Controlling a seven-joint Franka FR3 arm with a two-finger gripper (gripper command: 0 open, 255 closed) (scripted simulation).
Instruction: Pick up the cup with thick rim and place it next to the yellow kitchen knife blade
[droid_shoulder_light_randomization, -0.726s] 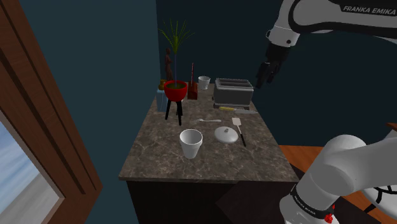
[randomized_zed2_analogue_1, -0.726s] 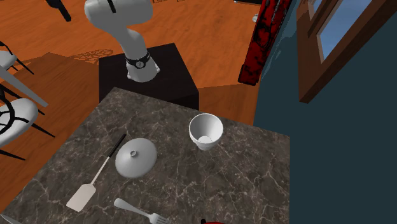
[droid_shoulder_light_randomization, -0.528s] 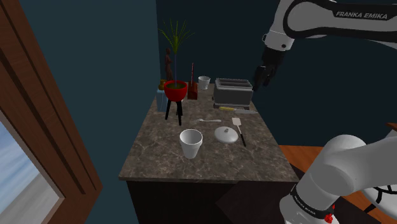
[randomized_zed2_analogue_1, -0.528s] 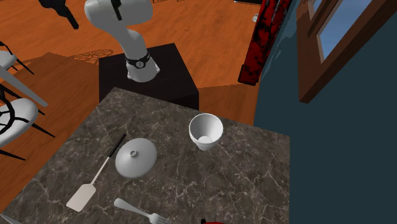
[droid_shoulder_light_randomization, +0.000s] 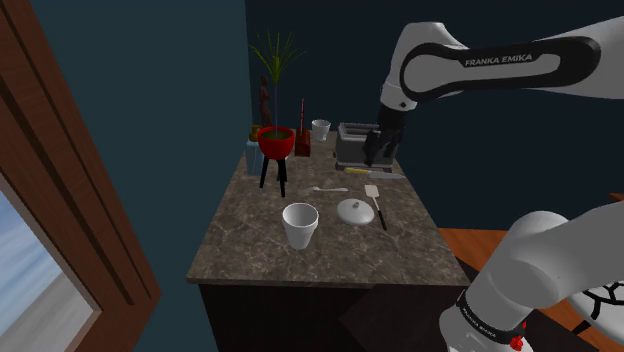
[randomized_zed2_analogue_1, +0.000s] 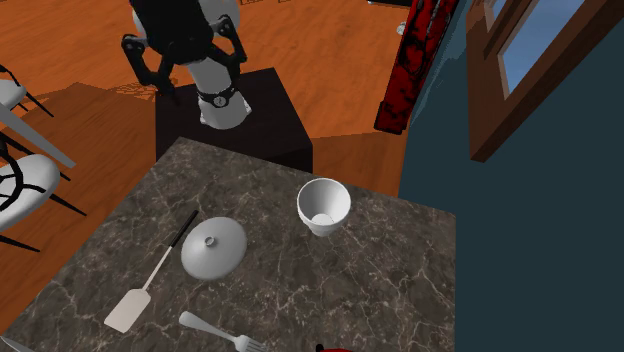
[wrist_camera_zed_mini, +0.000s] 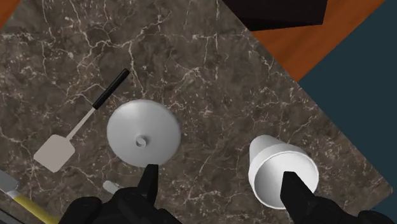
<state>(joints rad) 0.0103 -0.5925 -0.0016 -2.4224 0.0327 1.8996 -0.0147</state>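
A white cup (droid_shoulder_light_randomization: 300, 224) with a broad rim stands upright near the counter's front; it also shows as cup (randomized_zed2_analogue_1: 324, 206) and cup (wrist_camera_zed_mini: 283, 172). A smaller white cup (droid_shoulder_light_randomization: 320, 129) stands at the back by the wall. The yellow-handled knife (droid_shoulder_light_randomization: 358, 171) lies in front of the toaster, and its yellow handle (wrist_camera_zed_mini: 25, 207) shows by the fingers. My gripper (droid_shoulder_light_randomization: 375, 158) hangs high above the counter near the toaster, open with nothing between its fingers. The gripper (wrist_camera_zed_mini: 221, 172) looks down on the front cup and the lid. The gripper (randomized_zed2_analogue_1: 200, 75) is open.
A white lid (droid_shoulder_light_randomization: 355, 211), a spatula (droid_shoulder_light_randomization: 376, 200) and a fork (droid_shoulder_light_randomization: 325, 188) lie on the dark marble counter (droid_shoulder_light_randomization: 260, 250). A toaster (droid_shoulder_light_randomization: 365, 145) and a plant in a red pot on legs (droid_shoulder_light_randomization: 276, 142) stand at the back. The robot's stand (randomized_zed2_analogue_1: 235, 110) adjoins the counter.
The arm has swung down and toward the shoulder view's left, bringing the gripper from beyond the counter's edge to above the toaster area. The fingers stay open. Nothing on the counter has moved.
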